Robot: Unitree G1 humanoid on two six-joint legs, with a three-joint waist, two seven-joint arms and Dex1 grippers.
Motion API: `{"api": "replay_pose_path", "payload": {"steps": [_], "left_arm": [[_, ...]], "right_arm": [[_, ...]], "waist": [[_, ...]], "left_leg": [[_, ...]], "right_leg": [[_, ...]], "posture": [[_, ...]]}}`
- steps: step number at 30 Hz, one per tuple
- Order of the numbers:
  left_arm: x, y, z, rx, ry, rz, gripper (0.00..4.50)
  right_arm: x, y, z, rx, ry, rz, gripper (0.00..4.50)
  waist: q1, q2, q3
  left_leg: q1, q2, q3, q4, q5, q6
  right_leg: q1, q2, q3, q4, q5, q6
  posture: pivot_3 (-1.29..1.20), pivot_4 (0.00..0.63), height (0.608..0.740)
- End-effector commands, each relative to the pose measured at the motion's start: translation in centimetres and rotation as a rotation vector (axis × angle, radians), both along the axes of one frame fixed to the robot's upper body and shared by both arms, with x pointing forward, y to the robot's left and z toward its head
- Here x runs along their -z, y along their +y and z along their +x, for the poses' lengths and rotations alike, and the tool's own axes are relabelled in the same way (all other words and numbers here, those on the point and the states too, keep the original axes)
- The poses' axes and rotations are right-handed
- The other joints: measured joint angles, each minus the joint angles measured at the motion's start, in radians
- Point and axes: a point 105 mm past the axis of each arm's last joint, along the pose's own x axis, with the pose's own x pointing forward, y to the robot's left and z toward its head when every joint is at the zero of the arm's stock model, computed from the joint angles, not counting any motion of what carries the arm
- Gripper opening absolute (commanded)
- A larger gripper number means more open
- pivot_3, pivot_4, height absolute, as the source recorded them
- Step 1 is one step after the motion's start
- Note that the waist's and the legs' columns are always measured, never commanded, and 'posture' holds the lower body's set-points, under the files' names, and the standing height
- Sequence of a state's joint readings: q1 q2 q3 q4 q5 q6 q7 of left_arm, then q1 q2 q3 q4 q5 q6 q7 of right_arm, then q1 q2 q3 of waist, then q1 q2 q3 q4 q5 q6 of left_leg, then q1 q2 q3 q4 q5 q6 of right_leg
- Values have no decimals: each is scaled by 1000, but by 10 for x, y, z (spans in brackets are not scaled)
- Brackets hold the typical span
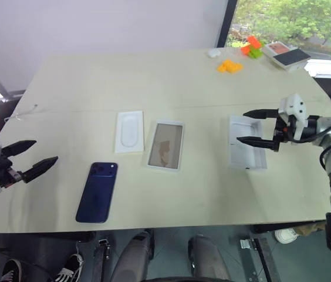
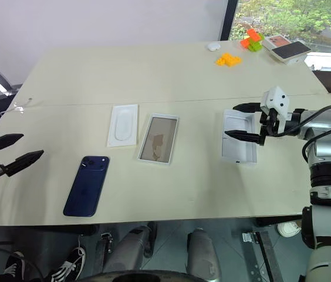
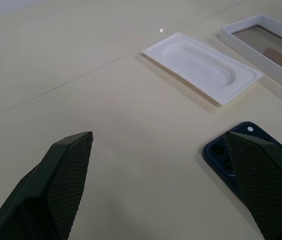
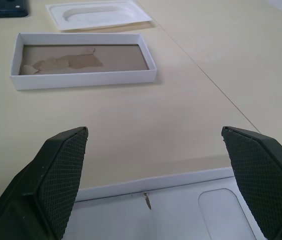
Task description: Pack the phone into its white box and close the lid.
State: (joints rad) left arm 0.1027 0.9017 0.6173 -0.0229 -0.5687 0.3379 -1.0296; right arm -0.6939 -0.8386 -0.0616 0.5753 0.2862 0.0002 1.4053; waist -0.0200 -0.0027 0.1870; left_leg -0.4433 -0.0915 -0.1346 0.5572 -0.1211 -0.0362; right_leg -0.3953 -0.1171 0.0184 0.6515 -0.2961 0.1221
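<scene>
The phone (image 1: 97,192) lies flat near the desk's (image 1: 171,82) front edge, left of centre; glossy, rigid, probably slippery, so grasp its long edges. Left gripper (image 1: 31,160) and right gripper (image 1: 249,127) gape, empty.

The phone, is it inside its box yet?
No. The phone lies flat on the table, apart from the white box, which holds no phone.
</scene>
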Motion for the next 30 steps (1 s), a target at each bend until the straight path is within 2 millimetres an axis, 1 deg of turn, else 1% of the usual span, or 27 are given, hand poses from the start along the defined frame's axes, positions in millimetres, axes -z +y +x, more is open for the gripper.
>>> {"api": "replay_pose_path", "payload": {"steps": [1,7,14,17,21,24,29,30], "left_arm": [[-18,4,-1,-12,-59,37,4435],[-14,-6,-5,14,-35,47,4435],[-9,-8,-7,25,-4,35,4435],[-11,-11,-3,35,-16,18,4435],[-13,-15,-2,54,-25,-2,4435],[-13,-14,-2,53,-17,1,4435],[-11,-15,-6,86,-1,8,4435],[-7,-16,-9,98,21,12,4435]], "right_arm": [[-8,-1,-1,-6,-41,-11,4478],[-9,0,0,-13,-36,-11,4478],[-2,1,-4,-23,-24,-25,4478],[5,-4,-5,0,-17,-43,4478],[7,-4,-7,2,-15,-45,4478],[7,-5,-9,4,-13,-55,4478],[8,-10,-10,17,-4,-75,4478],[8,-12,-10,20,-1,-79,4478]], "waist": [[0,0,0],[0,0,0],[0,0,0],[3,0,0],[3,0,0],[-1,0,0],[1,0,0],[1,0,0]], "left_leg": [[0,0,0,0,0,0],[0,0,0,0,0,0],[0,0,1,0,0,0],[0,0,1,0,0,0],[0,0,1,0,0,0],[0,0,1,0,0,0],[0,0,1,0,0,0],[0,0,1,0,0,0]], "right_leg": [[0,0,0,0,0,0],[0,0,0,0,0,0],[0,0,0,0,0,0],[0,0,1,0,0,0],[0,0,0,0,0,0],[0,0,1,0,0,0],[0,0,1,0,0,0],[0,0,1,0,0,0]], "posture": [[0,150,740],[0,150,740],[0,150,740],[0,150,740],[0,150,740],[0,150,740],[0,150,740],[0,150,740]]}}
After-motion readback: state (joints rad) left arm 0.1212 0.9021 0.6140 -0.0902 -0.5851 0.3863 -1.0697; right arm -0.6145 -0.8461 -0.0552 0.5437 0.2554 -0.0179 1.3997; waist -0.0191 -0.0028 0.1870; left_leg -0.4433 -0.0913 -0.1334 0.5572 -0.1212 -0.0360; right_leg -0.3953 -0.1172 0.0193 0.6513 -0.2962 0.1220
